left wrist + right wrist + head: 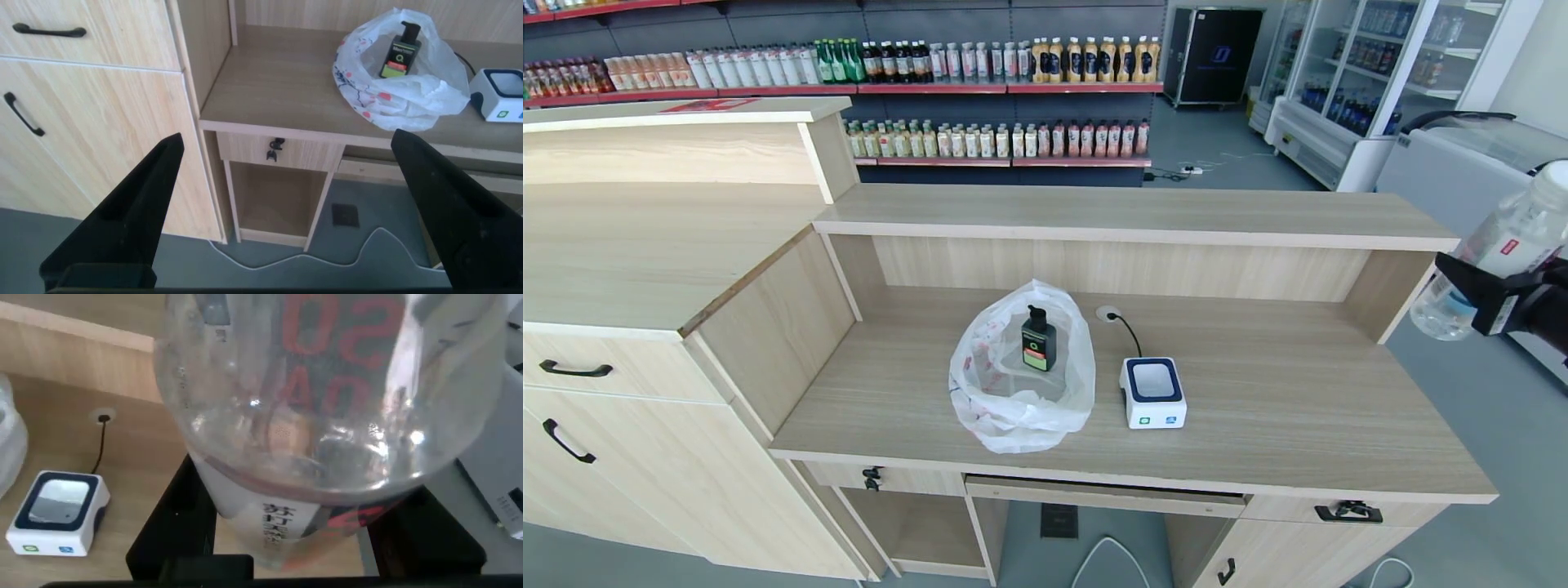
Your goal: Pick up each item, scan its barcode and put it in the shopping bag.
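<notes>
My right gripper (1490, 304) is shut on a clear plastic bottle (1503, 253) with a white cap, held tilted in the air past the counter's right end. Up close, the clear bottle (327, 400) sits between the black fingers (167, 535) of the right gripper (294, 551). A white plastic shopping bag (1021, 376) stands open on the counter, with a black pump bottle (1039, 339) upright inside. Just to its right lies the white barcode scanner (1152, 392). My left gripper (286, 220) hangs open, high in front of the counter's left side, holding nothing; the bag (384, 90) is far from it.
The wooden counter (1258, 408) has a raised back ledge and side walls. A taller cabinet (645, 245) with drawers adjoins on the left. The scanner's cable runs to a hole (1108, 313) in the counter. Drink shelves and fridges stand behind.
</notes>
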Available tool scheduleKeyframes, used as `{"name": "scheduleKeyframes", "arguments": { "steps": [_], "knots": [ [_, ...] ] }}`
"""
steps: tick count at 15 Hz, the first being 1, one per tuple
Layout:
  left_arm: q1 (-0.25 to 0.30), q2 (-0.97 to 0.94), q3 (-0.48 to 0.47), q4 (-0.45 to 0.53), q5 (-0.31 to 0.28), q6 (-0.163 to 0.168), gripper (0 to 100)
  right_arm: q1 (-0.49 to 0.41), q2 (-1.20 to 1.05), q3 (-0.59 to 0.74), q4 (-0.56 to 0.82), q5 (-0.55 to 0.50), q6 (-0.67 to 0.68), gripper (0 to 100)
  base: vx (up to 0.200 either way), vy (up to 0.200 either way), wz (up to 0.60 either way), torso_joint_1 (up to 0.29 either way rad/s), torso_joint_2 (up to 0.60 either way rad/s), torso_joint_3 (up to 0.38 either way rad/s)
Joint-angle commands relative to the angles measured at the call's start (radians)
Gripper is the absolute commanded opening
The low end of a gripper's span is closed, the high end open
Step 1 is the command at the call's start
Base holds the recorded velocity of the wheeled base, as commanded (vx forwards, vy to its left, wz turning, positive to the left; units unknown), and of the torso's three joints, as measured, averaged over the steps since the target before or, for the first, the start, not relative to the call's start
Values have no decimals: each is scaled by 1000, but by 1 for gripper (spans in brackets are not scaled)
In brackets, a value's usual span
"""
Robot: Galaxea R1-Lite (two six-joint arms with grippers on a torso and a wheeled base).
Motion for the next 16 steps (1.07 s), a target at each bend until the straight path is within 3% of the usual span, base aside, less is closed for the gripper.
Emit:
{"name": "scheduleKeyframes", "arguments": {
  "steps": [1,3,6,10,12,14,16],
  "knots": [
    [0,0,0,0,1,0,100,-2,0,30,-3,-66,-66,0,0,0,0,0,0,0],
    [0,0,0,0,1,0,100,5,8,32,-4,-139,-158,0,0,0,0,0,0,0],
    [0,0,0,0,1,0,100,18,13,34,0,-138,-187,0,0,0,0,0,0,0],
    [0,0,0,0,1,0,100,67,32,30,2,-179,-221,0,0,0,600,2,5,5],
    [0,0,0,0,-1,0,100,70,66,30,-7,-176,-256,0,0,0,600,12,3,2],
    [0,0,0,0,1,0,100,70,138,23,-7,-173,-367,0,0,0,0,0,0,0],
    [0,0,0,0,1,0,100,76,249,0,-66,-104,-394,0,0,0,0,0,0,0]
  ]
}}
